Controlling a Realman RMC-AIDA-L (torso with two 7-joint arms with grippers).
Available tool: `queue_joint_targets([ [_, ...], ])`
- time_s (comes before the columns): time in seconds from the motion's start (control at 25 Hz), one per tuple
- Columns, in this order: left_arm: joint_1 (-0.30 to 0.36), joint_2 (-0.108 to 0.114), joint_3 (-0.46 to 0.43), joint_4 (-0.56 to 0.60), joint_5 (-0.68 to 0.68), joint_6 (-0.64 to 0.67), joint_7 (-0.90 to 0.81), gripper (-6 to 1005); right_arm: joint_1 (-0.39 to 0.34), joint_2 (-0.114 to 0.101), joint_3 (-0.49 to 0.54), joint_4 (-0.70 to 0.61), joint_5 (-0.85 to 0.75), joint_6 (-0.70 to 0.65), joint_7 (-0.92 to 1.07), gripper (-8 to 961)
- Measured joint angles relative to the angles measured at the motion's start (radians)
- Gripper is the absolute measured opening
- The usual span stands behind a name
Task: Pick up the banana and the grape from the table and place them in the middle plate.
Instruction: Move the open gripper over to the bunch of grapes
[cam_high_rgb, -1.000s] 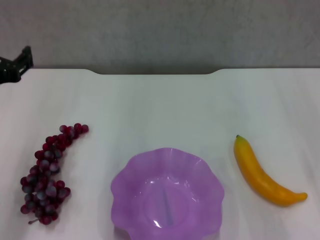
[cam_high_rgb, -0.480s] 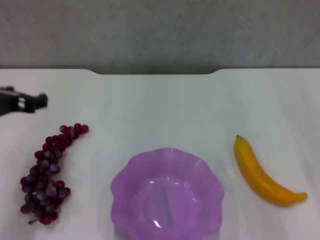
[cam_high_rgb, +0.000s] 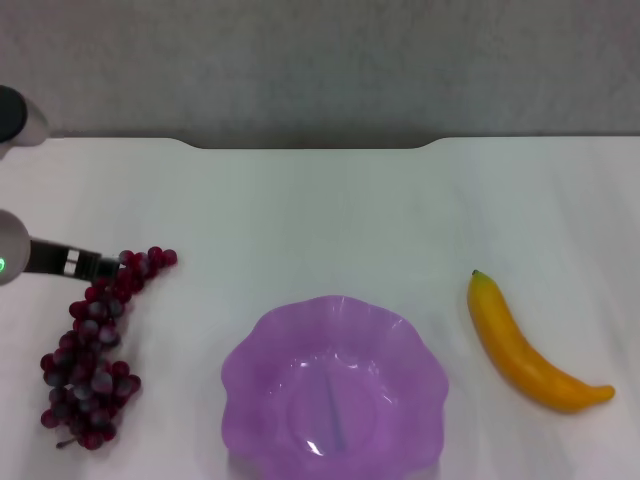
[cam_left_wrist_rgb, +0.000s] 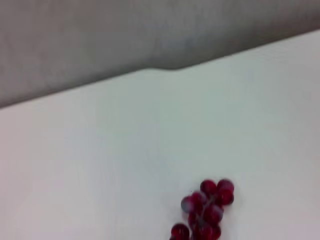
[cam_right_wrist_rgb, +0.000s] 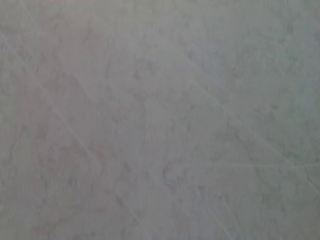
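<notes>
Two fruits wait on the white surface (cam_high_rgb: 320, 210), and the left tool (cam_high_rgb: 100, 266) is at the nearer of them to it: its dark tip reaches in from the robot's left side and sits right at the upper, thin end of the grape (cam_high_rgb: 92, 345), touching or nearly so, though whether its fingers are apart or together cannot be told from any view. That approach to the narrow end looks sensible, since the bunch is loose and lumpy and the slim end gives the most to close around. Just beyond the tool toward the robot's right, and nearer the robot's body, stands the middle plate (cam_high_rgb: 262, 345), holding nothing, so neither fruit has been delivered yet. Farthest from the left tool, across the plate, lies the banana (cam_high_rgb: 520, 350), its dark green tip pointing away from the robot; it sits on the right arm's side, which is likely why the fruits are split one to each arm. The right tool is not visible at all; its wrist camera shows only a mottled grey surface, so that arm seems parked away from the work. The head camera gives the whole layout, plate between the two fruits and the notch in the far edge, while the left wrist camera shows only the tip berries of the grape (cam_left_wrist_rgb: 206, 210) against bare surface (cam_left_wrist_rgb: 150, 140) and the same notched edge, with no fingers in sight.
</notes>
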Motion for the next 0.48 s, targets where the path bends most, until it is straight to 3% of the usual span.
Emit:
queue_joint_targets([
  [0.48,-0.126,0.02,-0.038,0.233,0.001,-0.082,0.004,761,0.0,0.0,0.001,0.0,0.002,0.0,0.0,666],
])
